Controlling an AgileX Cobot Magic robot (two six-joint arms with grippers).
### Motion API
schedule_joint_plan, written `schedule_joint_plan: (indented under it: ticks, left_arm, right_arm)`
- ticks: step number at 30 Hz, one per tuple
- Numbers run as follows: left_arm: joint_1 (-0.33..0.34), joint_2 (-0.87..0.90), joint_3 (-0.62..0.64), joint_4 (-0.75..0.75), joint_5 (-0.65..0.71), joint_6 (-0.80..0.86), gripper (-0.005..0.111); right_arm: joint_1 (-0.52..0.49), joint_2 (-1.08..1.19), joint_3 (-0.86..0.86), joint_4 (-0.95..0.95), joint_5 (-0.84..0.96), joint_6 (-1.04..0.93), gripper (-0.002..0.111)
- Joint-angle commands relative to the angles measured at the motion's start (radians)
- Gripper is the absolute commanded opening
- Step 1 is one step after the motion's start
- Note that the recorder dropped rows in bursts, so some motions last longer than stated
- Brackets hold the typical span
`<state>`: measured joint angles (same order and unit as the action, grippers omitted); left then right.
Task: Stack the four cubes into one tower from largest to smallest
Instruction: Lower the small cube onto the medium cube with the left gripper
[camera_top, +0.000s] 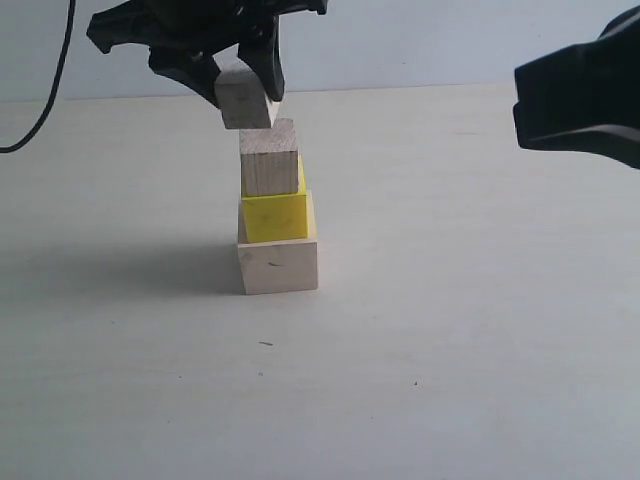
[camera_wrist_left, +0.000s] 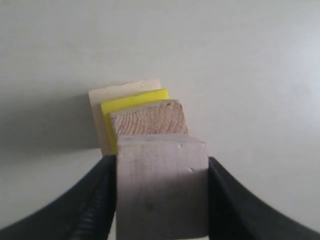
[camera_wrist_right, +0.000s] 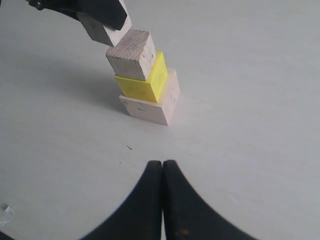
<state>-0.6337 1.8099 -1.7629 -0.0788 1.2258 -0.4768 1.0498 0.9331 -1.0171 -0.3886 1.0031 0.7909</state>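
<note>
White table (camera_top: 480, 350), small cube (camera_wrist_left: 161, 187) clamped over stack (camera_top: 272, 215) — right fingers (camera_wrist_right: 150, 205) together.

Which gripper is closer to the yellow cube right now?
Left. The left gripper holds the small cube over the medium cube stacked on the yellow cube; the right gripper, shut and empty, hangs off to the side.

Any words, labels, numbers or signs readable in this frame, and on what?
None readable. The large pale cube, yellow cube, medium wood cube, the small cube in the left hand and the table carry no lettering; the pale cube's dark flecks are not characters.
</note>
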Motion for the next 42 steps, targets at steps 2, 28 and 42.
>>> schedule_joint_plan:
  ticks: [2,28,42]
  left_arm:
    - [-0.006,-0.007,-0.008,0.010,-0.011,-0.062,0.000]
    - [-0.054,0.002,-0.008,0.092,-0.059,-0.184,0.000]
    - [-0.066,0.040,-0.008,0.098,-0.053,-0.204,0.000]
  right_arm:
    - [0.003,-0.001,0.004,-0.010,-0.004,0.004,0.000]
    - [0.003,-0.001,0.004,-0.012,-0.010,0.020,0.000]
    - [0.003,-0.001,0.004,-0.014,-0.007,0.019,0.000]
